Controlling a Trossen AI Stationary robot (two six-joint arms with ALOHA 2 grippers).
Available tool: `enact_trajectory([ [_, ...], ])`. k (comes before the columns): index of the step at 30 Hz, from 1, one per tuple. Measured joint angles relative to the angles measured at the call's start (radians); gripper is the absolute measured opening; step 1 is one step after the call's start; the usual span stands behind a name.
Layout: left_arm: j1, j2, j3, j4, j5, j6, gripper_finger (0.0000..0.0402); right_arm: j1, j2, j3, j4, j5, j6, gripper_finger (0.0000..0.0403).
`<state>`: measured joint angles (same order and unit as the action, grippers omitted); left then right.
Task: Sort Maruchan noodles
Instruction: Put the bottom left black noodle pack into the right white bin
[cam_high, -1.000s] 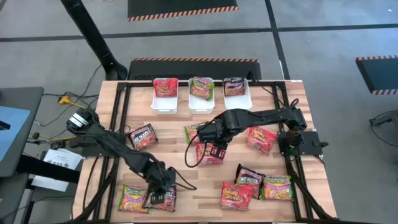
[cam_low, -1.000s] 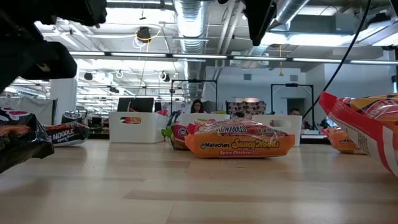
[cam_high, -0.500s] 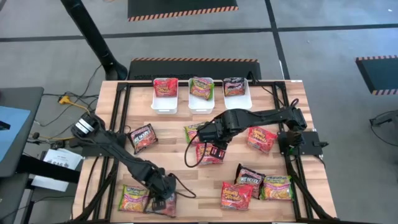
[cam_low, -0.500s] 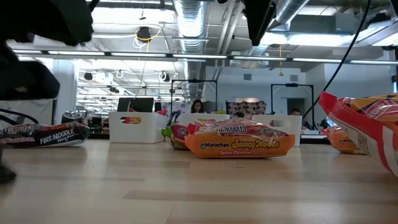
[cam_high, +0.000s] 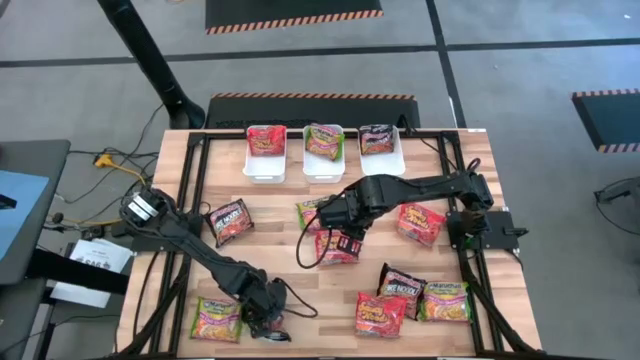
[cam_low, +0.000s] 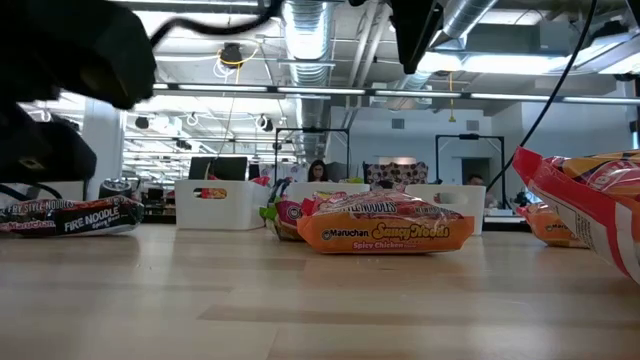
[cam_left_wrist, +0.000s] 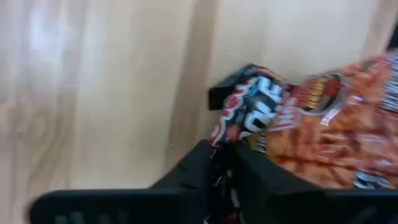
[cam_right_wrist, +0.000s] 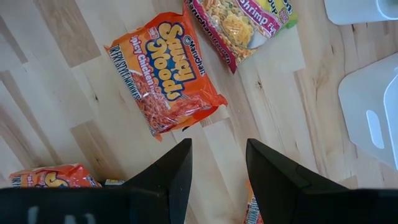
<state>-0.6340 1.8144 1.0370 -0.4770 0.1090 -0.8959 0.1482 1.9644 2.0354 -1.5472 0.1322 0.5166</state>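
Observation:
The Maruchan noodles lie scattered on the wooden table (cam_high: 290, 270). At the near left, a black packet (cam_left_wrist: 249, 112) lies flat next to a green-yellow packet (cam_high: 215, 318). My left gripper (cam_high: 266, 322) is down on the black packet and shut on it. My right gripper (cam_high: 345, 215) hangs open above the table's middle, over an orange packet (cam_right_wrist: 168, 81) and a pink-edged packet (cam_right_wrist: 242, 18), touching nothing. More packets lie at the near right (cam_high: 380, 315). My left gripper pinches the black packet's crinkled end edge (cam_left_wrist: 225, 138) between its two fingers (cam_left_wrist: 199, 168). The fingers come steeply from above, slanting down. The rest of the packet lies flat on the table beyond the fingers.
Three white bins (cam_high: 325, 150) stand in a row at the far edge, each with a packet inside. A black packet (cam_high: 230, 220) lies at mid-left; others lie at the right (cam_high: 420, 222). Bare wood shows between the left gripper and the middle packets.
My left gripper has gone down and toward the table's near edge, onto the black packet at the near left. The right arm has kept still.

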Motion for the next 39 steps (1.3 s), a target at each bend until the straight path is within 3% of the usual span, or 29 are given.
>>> enact_trajectory([
  [2,-0.002,0.000,0.000,0.013,0.016,0.014,0.0010,0.000,0.000,0.000,0.007,0.000,0.006,0.0176],
  [11,-0.002,-0.014,-0.003,0.013,0.081,0.063,0.0000,0.000,0.000,0.000,0.015,0.000,0.007,0.0175],
  [28,0.055,-0.227,-0.001,-0.098,-0.131,0.122,0.0000,0.000,0.000,0.000,0.055,0.000,0.017,0.0175],
  [39,0.130,-0.317,0.000,-0.144,-0.158,0.221,0.0000,0.002,0.000,0.000,0.067,-0.001,0.041,0.0175],
])
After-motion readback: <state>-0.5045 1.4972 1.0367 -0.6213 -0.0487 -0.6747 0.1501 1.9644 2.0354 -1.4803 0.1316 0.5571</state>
